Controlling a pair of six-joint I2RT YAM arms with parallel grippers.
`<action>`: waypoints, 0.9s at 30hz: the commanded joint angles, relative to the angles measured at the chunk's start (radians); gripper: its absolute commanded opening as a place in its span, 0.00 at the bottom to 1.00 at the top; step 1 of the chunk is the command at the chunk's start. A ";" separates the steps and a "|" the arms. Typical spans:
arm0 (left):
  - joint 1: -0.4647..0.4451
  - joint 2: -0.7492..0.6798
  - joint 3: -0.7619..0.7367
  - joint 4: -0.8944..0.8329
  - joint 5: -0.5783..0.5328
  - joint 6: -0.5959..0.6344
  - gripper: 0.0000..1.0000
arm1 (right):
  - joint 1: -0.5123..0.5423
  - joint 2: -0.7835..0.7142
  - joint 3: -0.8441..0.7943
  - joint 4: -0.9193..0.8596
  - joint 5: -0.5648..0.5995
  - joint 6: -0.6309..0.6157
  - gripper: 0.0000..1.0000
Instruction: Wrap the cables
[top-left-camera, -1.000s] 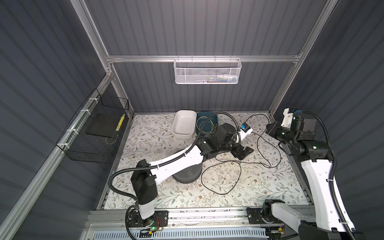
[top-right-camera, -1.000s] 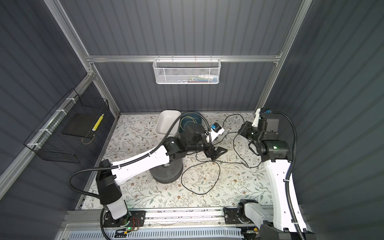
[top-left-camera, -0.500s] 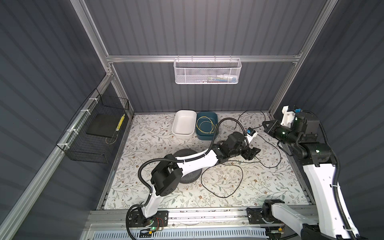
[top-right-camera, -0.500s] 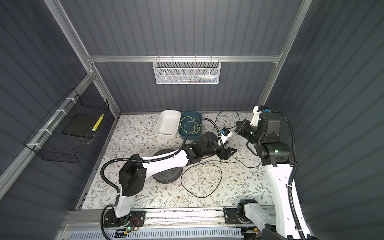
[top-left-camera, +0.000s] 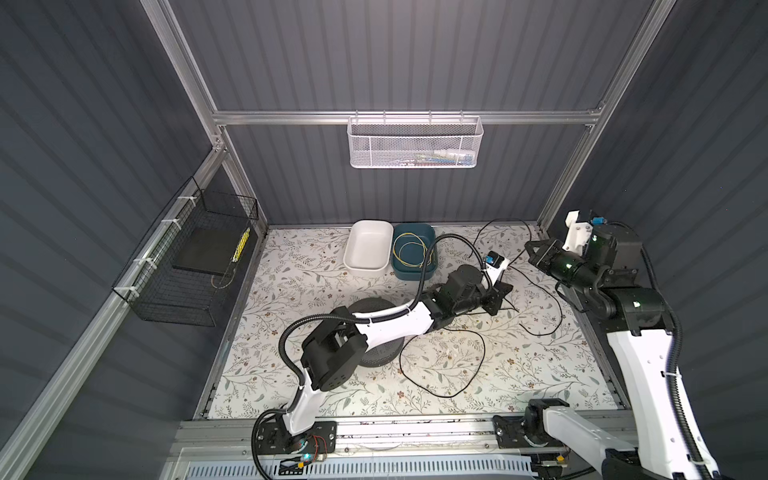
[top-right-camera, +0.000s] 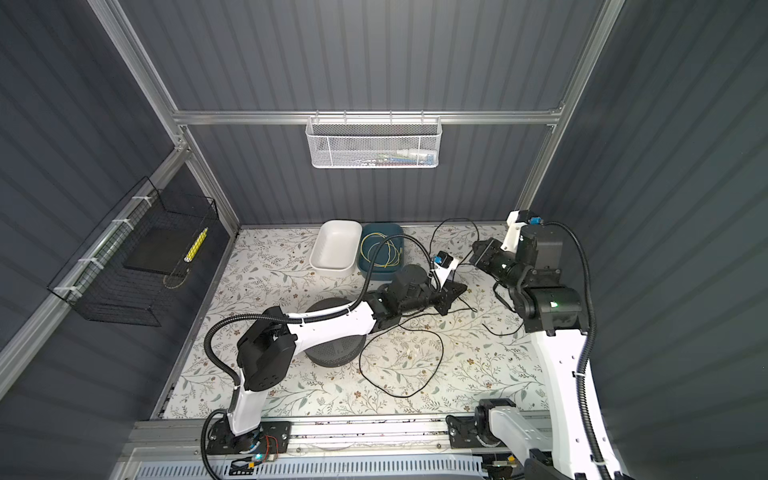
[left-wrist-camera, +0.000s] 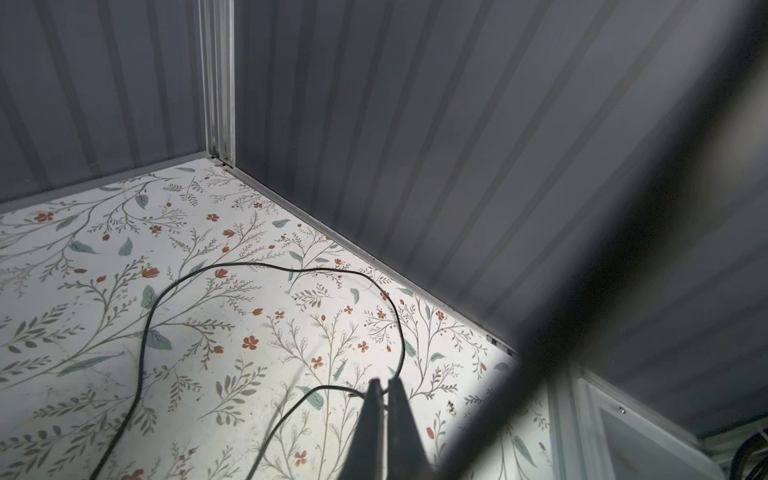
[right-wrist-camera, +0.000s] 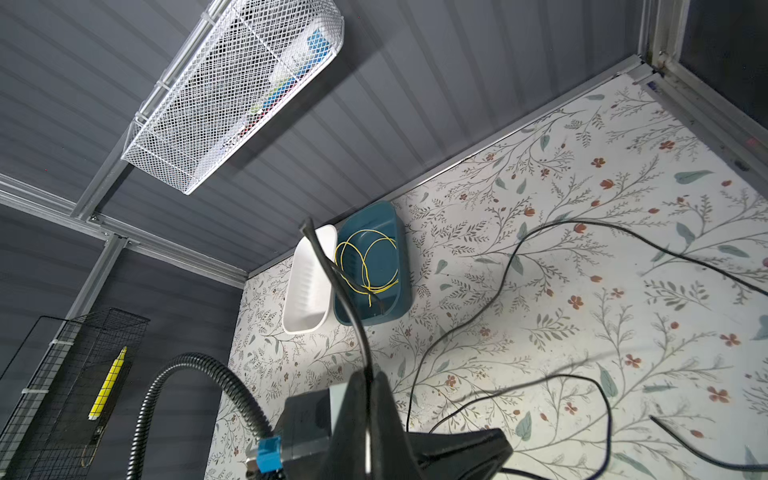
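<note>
Black cable (left-wrist-camera: 249, 264) is pinched in left tool (left-wrist-camera: 384, 384), well above tabletop (left-wrist-camera: 62, 316); near its end, it is pinched in right tool (right-wrist-camera: 370, 378).

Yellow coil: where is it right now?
In both top views the yellow coil lies inside the teal bin against the back wall, mid-table, directly right of the white bin.

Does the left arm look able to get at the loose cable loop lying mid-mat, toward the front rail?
Probably yes: the cable loop lies bare beside its forearm, nothing covering it. But the left hand is shut on another stretch, so it must release first.
</note>
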 joint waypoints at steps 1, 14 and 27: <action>0.001 -0.047 0.000 0.002 0.028 0.013 0.00 | 0.002 0.008 0.017 0.020 0.011 -0.012 0.00; 0.206 -0.225 0.314 -0.348 0.108 -0.010 0.00 | -0.174 0.025 0.013 -0.015 -0.002 -0.047 0.67; 0.321 -0.190 0.624 -0.467 0.181 -0.029 0.00 | -0.013 -0.137 -0.594 0.229 -0.269 -0.020 0.70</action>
